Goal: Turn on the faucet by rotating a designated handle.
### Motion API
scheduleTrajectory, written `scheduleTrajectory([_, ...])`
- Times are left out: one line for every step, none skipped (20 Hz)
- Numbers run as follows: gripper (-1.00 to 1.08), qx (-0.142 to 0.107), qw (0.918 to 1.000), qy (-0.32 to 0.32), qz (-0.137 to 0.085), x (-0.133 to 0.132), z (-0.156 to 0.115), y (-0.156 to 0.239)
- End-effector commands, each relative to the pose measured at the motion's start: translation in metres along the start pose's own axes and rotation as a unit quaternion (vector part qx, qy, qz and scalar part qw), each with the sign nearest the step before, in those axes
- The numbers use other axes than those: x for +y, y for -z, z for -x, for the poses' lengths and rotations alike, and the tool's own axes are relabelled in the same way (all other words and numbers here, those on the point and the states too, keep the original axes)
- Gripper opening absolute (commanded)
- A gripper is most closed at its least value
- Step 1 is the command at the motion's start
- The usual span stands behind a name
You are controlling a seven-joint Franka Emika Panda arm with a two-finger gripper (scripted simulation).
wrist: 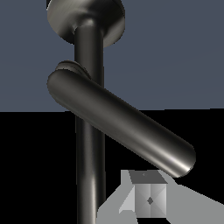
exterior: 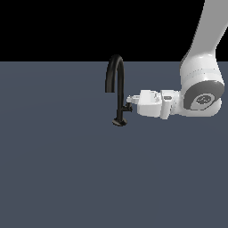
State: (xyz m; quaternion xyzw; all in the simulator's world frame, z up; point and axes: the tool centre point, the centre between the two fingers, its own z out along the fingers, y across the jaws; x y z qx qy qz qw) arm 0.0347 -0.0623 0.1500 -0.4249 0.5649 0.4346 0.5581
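Note:
The matte black faucet (exterior: 118,84) stands on a small round base, its arched spout curving toward the exterior view's left. Low on the stem a short black handle (exterior: 127,107) sticks out toward the exterior view's right. My gripper (exterior: 130,101) reaches in level from that side, its tips right at the handle and just above it. In the wrist view the handle (wrist: 122,124) is a thick dark rod slanting across the stem (wrist: 89,144), with the round base (wrist: 85,19) beyond. The grey fingertips (wrist: 148,199) sit close beside the rod's free end, shut together with nothing between them.
The faucet stands on a flat dark grey-blue surface (exterior: 67,169) that fills the lower part of the exterior view. The white arm (exterior: 202,89) comes down from the upper right of the exterior view. No other objects show.

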Motion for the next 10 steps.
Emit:
scheduleTrajectory([-1.0, 0.0, 1.0, -0.001, 0.0, 0.003, -0.007, 0.0])
scheduleTrajectory([-1.0, 0.0, 1.0, -0.002, 0.0, 0.006, -0.013, 0.0])
scheduleTrajectory([-1.0, 0.0, 1.0, -0.003, 0.001, 0.009, -0.02, 0.0])
scheduleTrajectory([-1.0, 0.0, 1.0, -0.004, 0.001, 0.012, -0.027, 0.0])
scheduleTrajectory([-1.0, 0.0, 1.0, -0.005, 0.001, 0.016, -0.034, 0.0])
scheduleTrajectory([-1.0, 0.0, 1.0, -0.007, 0.001, 0.019, -0.041, 0.0])
scheduleTrajectory([-1.0, 0.0, 1.0, -0.008, 0.001, 0.022, -0.047, 0.0])
scheduleTrajectory([-1.0, 0.0, 1.0, -0.009, 0.001, 0.025, -0.054, 0.0])
scheduleTrajectory([-1.0, 0.0, 0.9999, -0.01, 0.002, 0.028, -0.061, 0.0])
scheduleTrajectory([-1.0, 0.0, 0.9999, -0.01, 0.002, 0.028, -0.061, 0.0])
